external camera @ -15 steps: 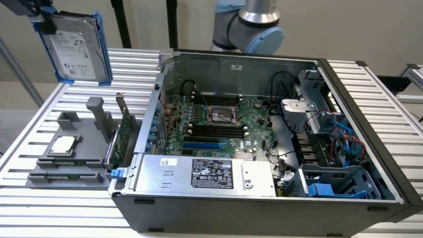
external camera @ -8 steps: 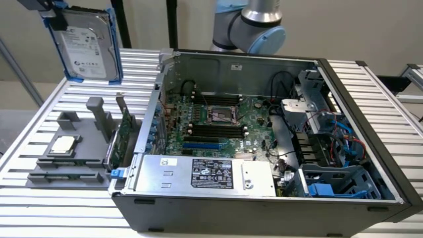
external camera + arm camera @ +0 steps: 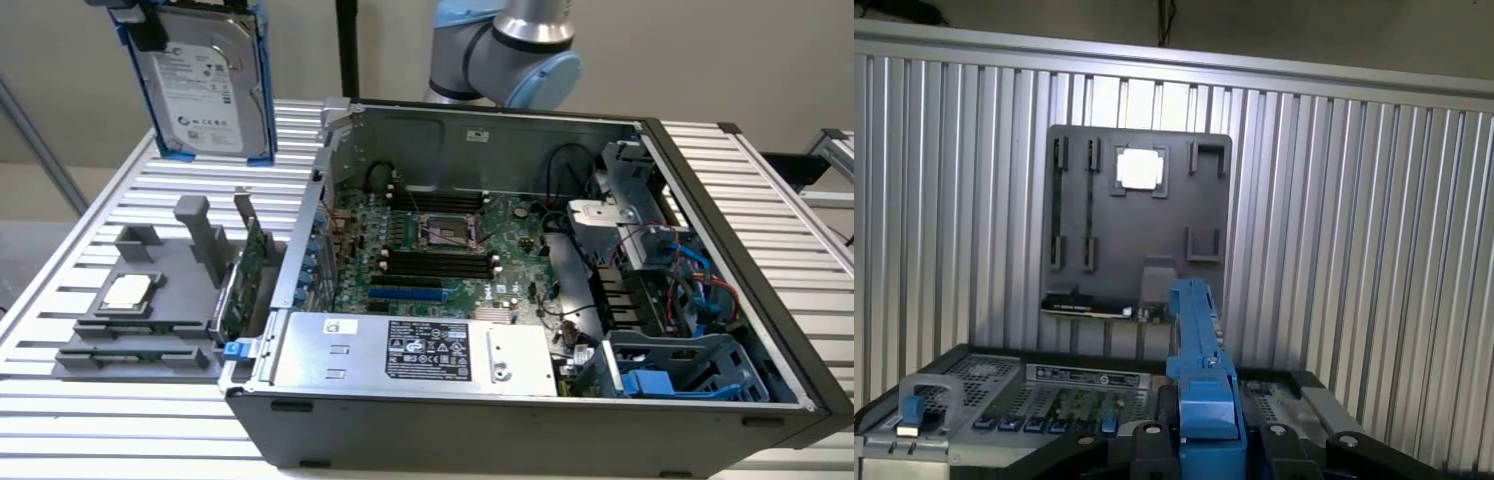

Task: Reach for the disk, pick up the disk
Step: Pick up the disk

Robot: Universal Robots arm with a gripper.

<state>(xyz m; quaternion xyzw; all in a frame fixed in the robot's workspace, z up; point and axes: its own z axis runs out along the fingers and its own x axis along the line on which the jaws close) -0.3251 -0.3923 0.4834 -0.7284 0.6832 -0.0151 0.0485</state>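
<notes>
The disk (image 3: 207,85), a silver-grey hard drive with a white label in a blue caddy, hangs upright in the air at the exterior view's upper left, above the slatted table. My gripper (image 3: 134,12) holds it from above, cut off by the frame edge. In the wrist view the caddy's blue edge (image 3: 1199,370) runs out from between the dark fingers (image 3: 1149,440), and my gripper (image 3: 1209,445) is shut on it. The table and fixture lie far below.
A grey fixture plate (image 3: 134,320) on the slatted table (image 3: 107,220) carries a small silver CPU chip (image 3: 127,292) and an upright card (image 3: 247,260). The open computer case (image 3: 534,260), with its power-supply box (image 3: 414,350), takes up the middle. The arm's elbow (image 3: 514,45) stands behind the case.
</notes>
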